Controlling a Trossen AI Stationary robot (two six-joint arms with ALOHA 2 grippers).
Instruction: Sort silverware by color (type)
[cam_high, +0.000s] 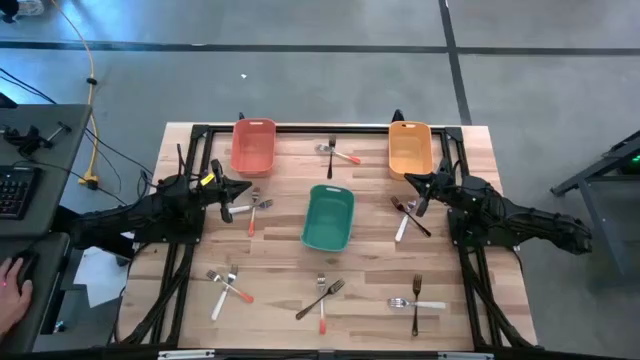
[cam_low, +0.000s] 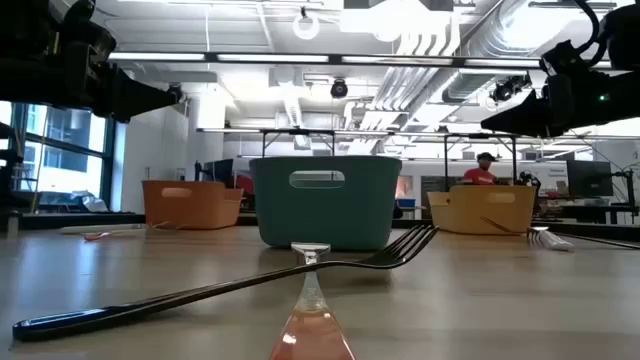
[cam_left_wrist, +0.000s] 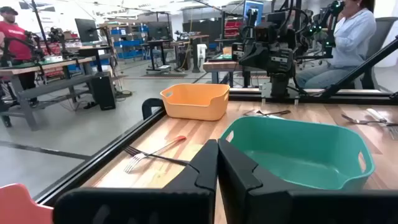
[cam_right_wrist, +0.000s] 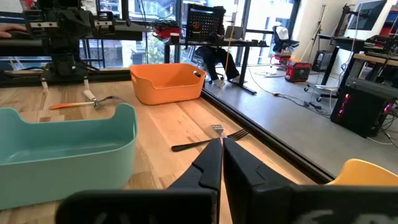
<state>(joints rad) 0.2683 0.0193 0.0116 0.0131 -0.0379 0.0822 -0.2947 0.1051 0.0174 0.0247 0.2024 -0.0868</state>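
Wood-slat table in an open workshop, three bins on it: salmon bin (cam_high: 254, 146) far left, orange bin (cam_high: 410, 148) far right, teal bin (cam_high: 328, 217) centre. Silverware lies scattered in small crossed clusters, none in any bin yet by the look of it. Left claw (cam_high: 243, 191) hovers clenched, empty, with a white-and-red pair (cam_high: 252, 210) just beside its tip. Right claw (cam_high: 418, 185) also clenched, empty, with a dark-and-white pair (cam_high: 406, 214) just below and beside it. Further clusters sit well away toward the near edge: red-white pair (cam_high: 226, 289) on the left side, dark fork crossing a red one (cam_high: 322, 298) in the middle, dark fork over a white spoon (cam_high: 416, 298) on the right; one more pair (cam_high: 338, 153) lies between the far bins. Pieces look light, stiff, thin and flat to the wood, metal heads probably slick. Best hold is likely mid-handle, jaws across the narrow width, taking the top piece of a crossed pair first so the lower one does not drag along.
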